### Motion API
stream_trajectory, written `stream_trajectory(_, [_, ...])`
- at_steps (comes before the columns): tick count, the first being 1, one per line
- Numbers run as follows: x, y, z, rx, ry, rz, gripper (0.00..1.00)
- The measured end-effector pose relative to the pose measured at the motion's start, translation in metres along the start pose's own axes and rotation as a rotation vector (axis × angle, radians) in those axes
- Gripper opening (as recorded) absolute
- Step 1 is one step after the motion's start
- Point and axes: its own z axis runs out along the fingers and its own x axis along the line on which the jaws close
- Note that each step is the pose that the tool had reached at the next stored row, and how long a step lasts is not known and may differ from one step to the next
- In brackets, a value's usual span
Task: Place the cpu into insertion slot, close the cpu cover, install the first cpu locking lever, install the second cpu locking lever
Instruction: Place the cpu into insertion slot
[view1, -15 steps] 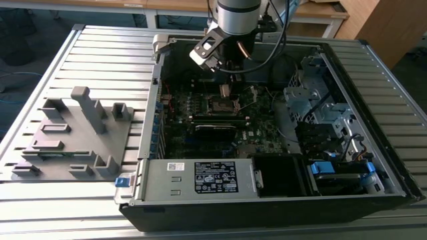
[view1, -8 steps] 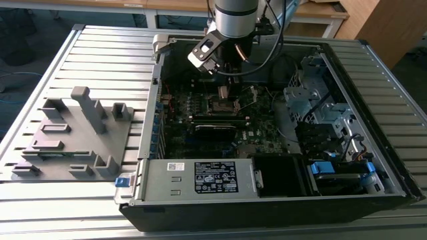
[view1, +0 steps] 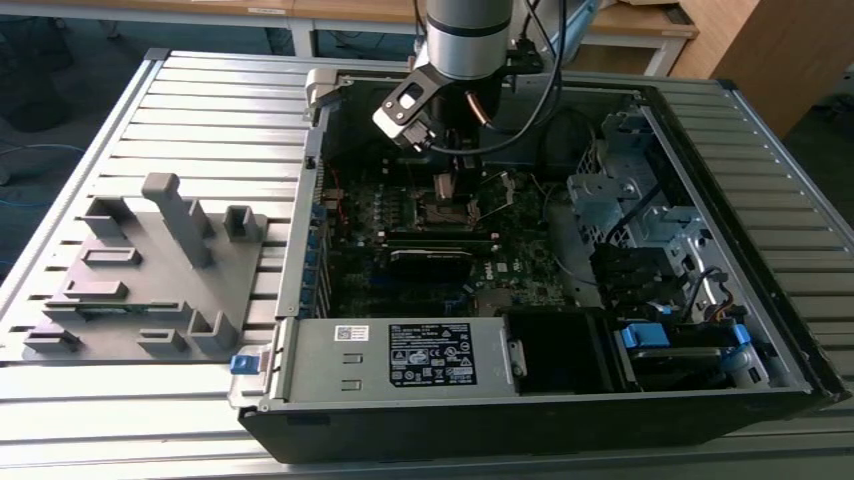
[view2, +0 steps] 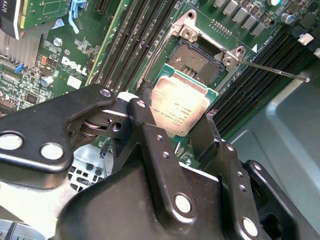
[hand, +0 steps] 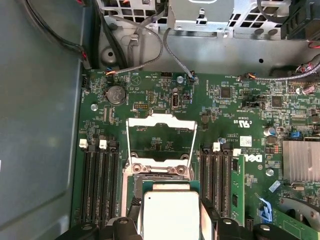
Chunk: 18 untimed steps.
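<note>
An open computer case (view1: 787, 330) is seen lying on a slatted metal desk (view1: 200, 90), with a grey plastic fixture (view1: 147, 270) set beside it towards the exterior view's left. The arm (view1: 465, 35) is lowered into the case over the green motherboard (view1: 400, 270), and a grey power supply box (view1: 387, 355) is mounted along the case's near edge.

In the second wrist view, the chip (view2: 180, 107) is clamped by its opposite edges between the two black fingers (view2: 145, 122), its dull metal face turned towards the camera. It is held tilted just above the near edge of the socket (view2: 197, 57) and is not seated in it; the socket's dark centre is left uncovered beyond the chip. A thin metal lever (view2: 275, 70) is seen unlatched, sticking out to one side of the socket over the long black memory slots (view2: 135, 30).

In the first wrist view, the cover (hand: 160, 137) is swung open, its silver frame raised clear on the far side of the socket (hand: 160, 175), while the chip (hand: 170, 212) is gripped close to the camera and overlaps the socket's near part. The socket is flanked by memory slots on both sides. A round coin battery (hand: 116, 93) is fitted on the board beyond the cover, and a finned heat sink (hand: 301, 160) is mounted well apart from the socket.
</note>
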Motion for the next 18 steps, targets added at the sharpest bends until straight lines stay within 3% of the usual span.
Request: stream_trajectory(18, [0.0000,-0.0006,0.0067,-0.0001,0.0001,0.000,0.54])
